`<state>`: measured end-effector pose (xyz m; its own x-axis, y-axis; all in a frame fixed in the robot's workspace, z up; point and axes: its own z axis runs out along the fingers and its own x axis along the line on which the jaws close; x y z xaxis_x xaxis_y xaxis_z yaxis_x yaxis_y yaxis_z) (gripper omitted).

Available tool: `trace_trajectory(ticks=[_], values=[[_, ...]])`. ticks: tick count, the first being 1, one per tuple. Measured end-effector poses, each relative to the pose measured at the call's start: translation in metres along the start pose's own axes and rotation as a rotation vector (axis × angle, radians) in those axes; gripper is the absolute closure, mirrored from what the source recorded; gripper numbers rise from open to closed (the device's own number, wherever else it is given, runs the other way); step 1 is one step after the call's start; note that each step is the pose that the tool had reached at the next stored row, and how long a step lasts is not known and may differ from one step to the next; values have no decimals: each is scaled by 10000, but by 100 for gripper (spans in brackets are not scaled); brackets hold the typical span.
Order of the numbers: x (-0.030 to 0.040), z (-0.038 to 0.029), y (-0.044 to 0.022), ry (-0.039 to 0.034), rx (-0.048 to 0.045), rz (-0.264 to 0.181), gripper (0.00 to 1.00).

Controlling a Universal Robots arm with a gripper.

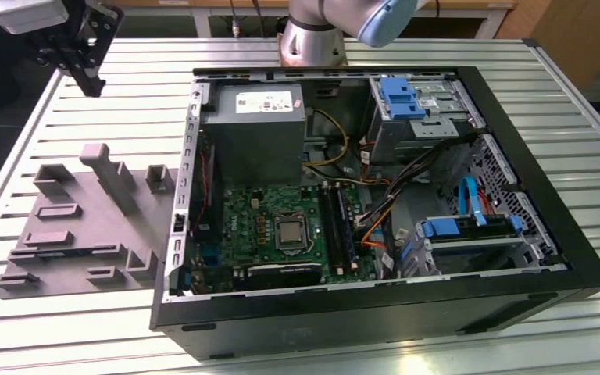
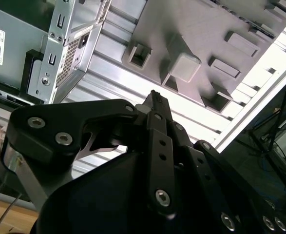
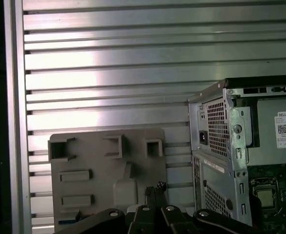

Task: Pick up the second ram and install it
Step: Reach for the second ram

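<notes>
Grey tray (image 1: 81, 226) blocks rise beneath me; a careless descent could clip the tallest one or the case (image 1: 383, 312) wall. My pincer (image 1: 91, 86), upper left of the exterior frame, looks closed and empty above the counter (image 1: 71, 133). The second ram (image 1: 333, 223), I judge, is among the dark strips slotted mid-board.

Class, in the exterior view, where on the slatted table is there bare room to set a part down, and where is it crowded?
Bare table runs along the exterior view's right of the computer case, and above the grey tray in that view, where the end effector hangs. Inside the case, cables and drive bays crowd everything.
</notes>
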<state>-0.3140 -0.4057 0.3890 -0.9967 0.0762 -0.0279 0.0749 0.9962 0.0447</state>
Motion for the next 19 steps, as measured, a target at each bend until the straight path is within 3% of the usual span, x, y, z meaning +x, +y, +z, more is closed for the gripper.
trace_trajectory(ticks=[7, 19], values=[[38, 17, -38, 0, 0, -1, 89], [161, 26, -68, -1, 0, 0, 89]])
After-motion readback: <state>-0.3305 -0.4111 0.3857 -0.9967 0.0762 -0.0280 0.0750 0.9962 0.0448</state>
